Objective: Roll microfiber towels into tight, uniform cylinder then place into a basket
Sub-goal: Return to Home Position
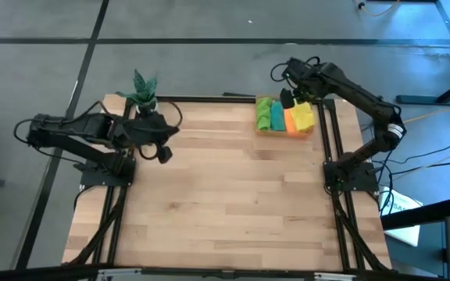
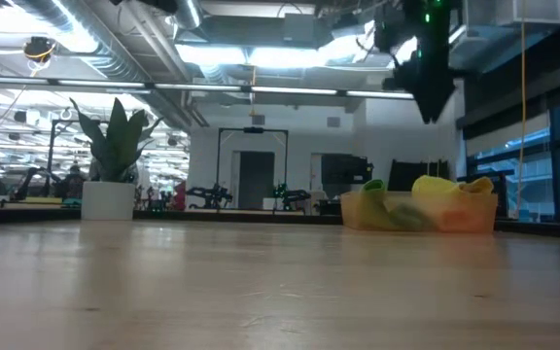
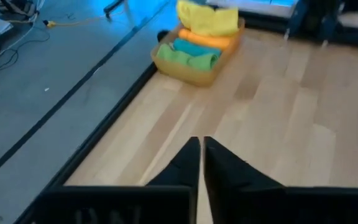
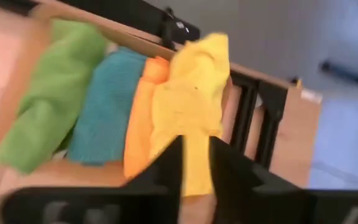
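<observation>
The counter (image 1: 225, 195) is pale wooden planking, framed by dark rails and bare across its middle. It stands on a grey floor crossed by dark seams. In the high view a small potted plant (image 1: 143, 87) sits at the counter's upper left edge. The low view looks across the boards into a long room with ceiling lights, ducts, a dark-framed doorway at centre and windows at the right.

The basket (image 3: 194, 76) sits in the upper right of the high view, near the counter's corner. All four towels lie in it side by side, running left to right: green towel (image 1: 264, 115), teal towel (image 1: 276, 117), orange towel (image 1: 291, 119) and yellow towel (image 1: 303, 117).

The right hand (image 4: 196, 158) hangs above the basket and clear of it. Its fingers are slightly apart, gripping nothing, and yellow cloth shows through the gap. The left hand (image 3: 201, 152) waits at the left of the high view near the plant, with its fingers together.

In the low view the towels show only through the basket's wall and above its rim, and teal and orange are hard to tell apart. In the high view the right hand covers part of the basket's upper edge.
</observation>
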You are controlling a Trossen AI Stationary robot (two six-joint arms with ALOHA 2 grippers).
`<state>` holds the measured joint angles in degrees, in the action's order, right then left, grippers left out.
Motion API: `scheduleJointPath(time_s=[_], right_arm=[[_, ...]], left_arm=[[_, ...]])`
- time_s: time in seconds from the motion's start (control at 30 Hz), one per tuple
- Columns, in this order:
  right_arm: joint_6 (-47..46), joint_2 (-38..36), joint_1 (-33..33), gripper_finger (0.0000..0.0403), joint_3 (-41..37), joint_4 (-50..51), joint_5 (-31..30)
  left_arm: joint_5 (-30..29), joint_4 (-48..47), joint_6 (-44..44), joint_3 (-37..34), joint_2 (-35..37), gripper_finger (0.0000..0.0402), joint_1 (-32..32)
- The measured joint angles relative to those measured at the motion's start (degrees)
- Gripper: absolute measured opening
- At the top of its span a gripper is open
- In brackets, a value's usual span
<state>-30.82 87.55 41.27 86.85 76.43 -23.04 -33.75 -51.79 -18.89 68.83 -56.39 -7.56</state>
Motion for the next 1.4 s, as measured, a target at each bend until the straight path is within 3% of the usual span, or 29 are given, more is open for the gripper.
scheduleJointPath(time_s=[0.13, 0.3, 0.43, 0.63, 0.8, 0.93, 1.17, 1.4], right_arm=[[3.0, -1.5, -7.4, 0.0010, 5.7, 3.3, -3.1], [3.8, -8.0, -18.2, 0.0006, 7.9, 3.0, -6.7], [1.1, -16.1, -25.9, 0.0006, 4.4, 0.9, -8.1], [1.4, -29.9, -34.6, 0.0004, -10.8, -14.9, -7.7], [3.8, -39.6, -38.4, 0.0004, -25.9, -29.7, -4.0], [4.3, -45.3, -40.8, 0.0005, -37.6, -43.6, -0.9], [5.6, -53.6, -43.8, 0.0003, -55.7, -58.4, 1.6], [6.1, -65.6, -44.1, 0.0003, -68.2, -62.6, 2.7]], left_arm=[[1.0, 0.3, 2.8, 3.1, 2.4, 0.0005, 1.2], [1.4, -1.2, 3.3, 3.5, 8.2, 0.0001, 1.7], [0.8, -3.2, 1.4, 1.3, 14.1, 0.0000, 1.7], [2.3, 4.9, 2.5, -11.1, 26.6, 0.0000, 1.7], [7.8, 22.7, 8.3, -24.2, 37.6, 0.0000, 1.7], [9.0, 33.9, 12.6, -33.3, 44.0, 0.0000, 1.7], [7.7, 36.2, 8.4, -42.1, 51.5, 0.0000, 1.7], [7.6, 36.1, 7.3, -45.9, 56.2, 0.0000, 1.7]])
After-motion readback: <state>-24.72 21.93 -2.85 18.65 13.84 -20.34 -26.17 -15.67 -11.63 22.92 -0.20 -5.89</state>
